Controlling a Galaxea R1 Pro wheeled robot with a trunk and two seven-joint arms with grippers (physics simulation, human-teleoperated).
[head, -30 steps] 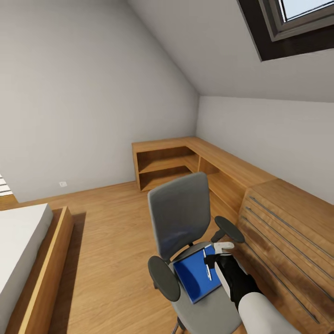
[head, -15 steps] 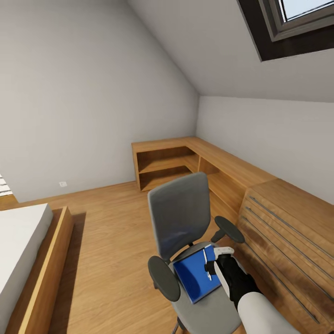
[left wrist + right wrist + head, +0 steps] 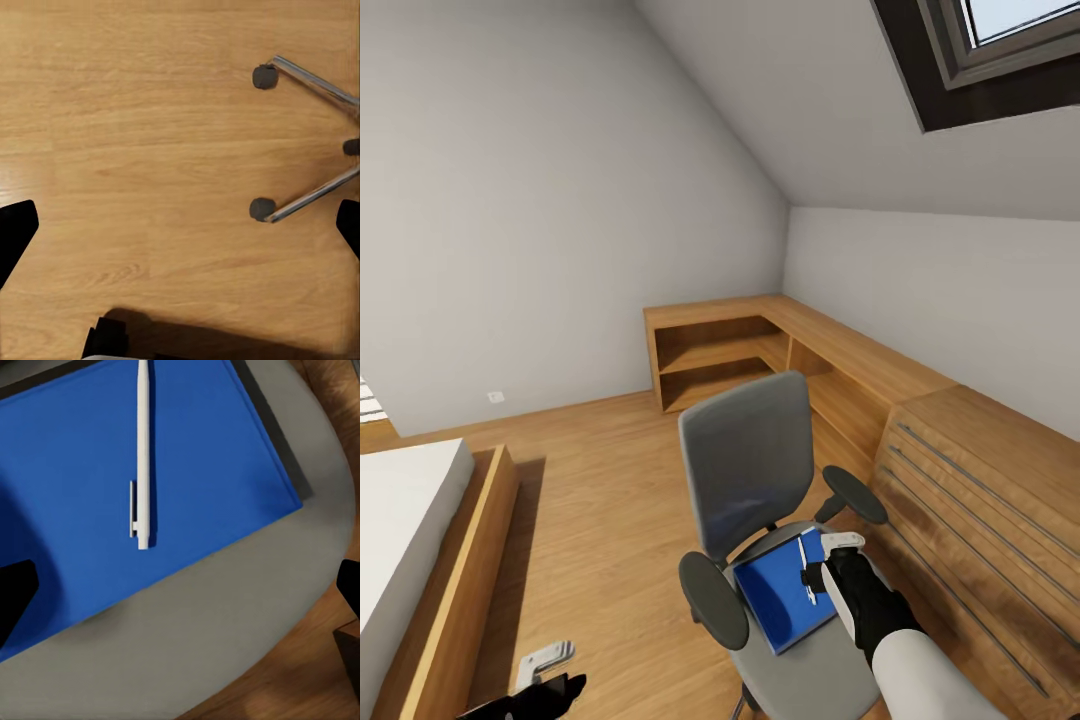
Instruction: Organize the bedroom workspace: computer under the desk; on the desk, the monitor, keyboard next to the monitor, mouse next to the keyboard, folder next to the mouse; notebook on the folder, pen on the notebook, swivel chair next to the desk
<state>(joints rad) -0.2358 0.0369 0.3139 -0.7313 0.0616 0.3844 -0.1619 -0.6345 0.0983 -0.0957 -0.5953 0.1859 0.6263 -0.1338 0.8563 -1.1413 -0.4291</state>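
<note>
The swivel chair [image 3: 760, 520] loses its base and the front of its seat at the head view's lower edge. The notebook [image 3: 785, 590] covers whatever lies beneath it on the seat. The right gripper [image 3: 822, 560] hides part of the notebook's near corner. The left gripper [image 3: 545, 675] is cut off at the lower edge; the left wrist view shows its jaws are apart.

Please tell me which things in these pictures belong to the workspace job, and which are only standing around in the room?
Belong to the job:
- swivel chair
- blue notebook or folder on its seat; which one, I cannot tell
- white pen lying on top of it
- right hand, open above them

Only standing around:
- bed
- drawer unit
- corner shelving
- roof window
</note>
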